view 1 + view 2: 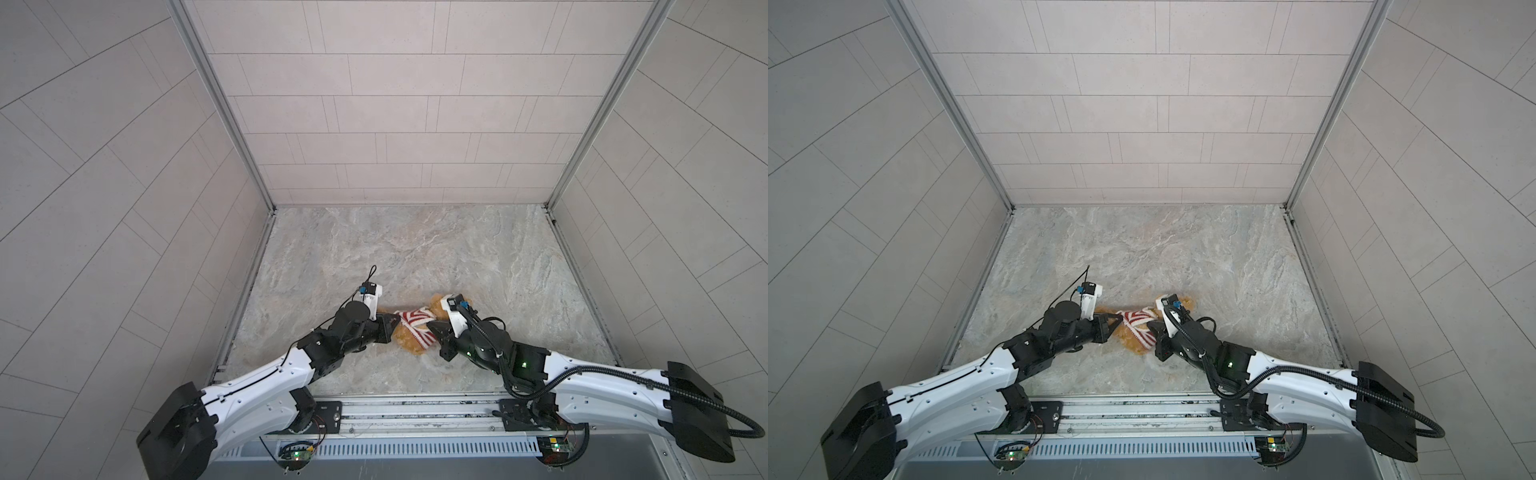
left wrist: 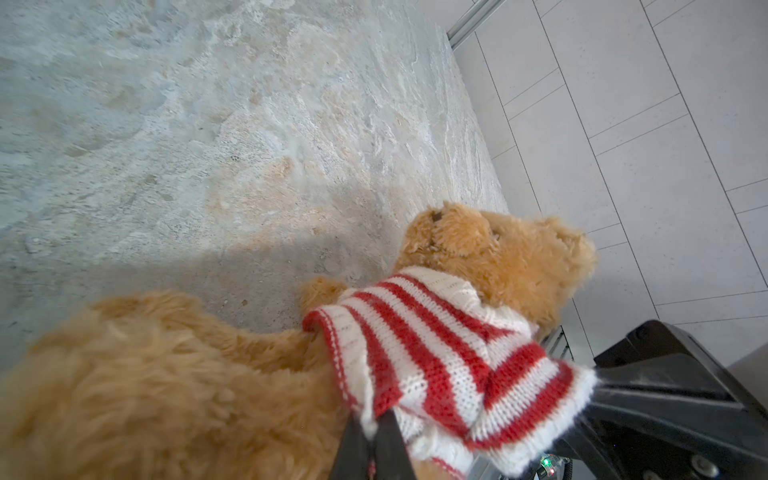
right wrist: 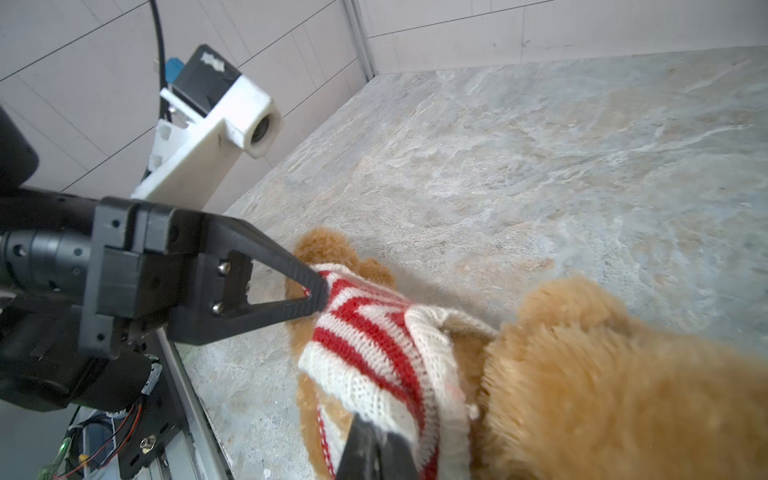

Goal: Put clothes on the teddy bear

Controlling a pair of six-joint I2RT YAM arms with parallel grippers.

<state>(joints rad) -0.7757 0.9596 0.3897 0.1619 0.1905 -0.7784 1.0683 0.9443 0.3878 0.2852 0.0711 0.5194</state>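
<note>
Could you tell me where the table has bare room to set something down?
Bare table from the teddy bear to the back wall, and beside both side walls. Crowded near the front: left tool and right tool pinch the sweater there.

The teddy bear is laid on the tabletop, nearer its front edge, midway between the side edges. The sweater over its body is flanked by the left gripper and the right gripper, both touching it.

Soft, even light; edges bend; teddy bear fur blurs close up.
</note>
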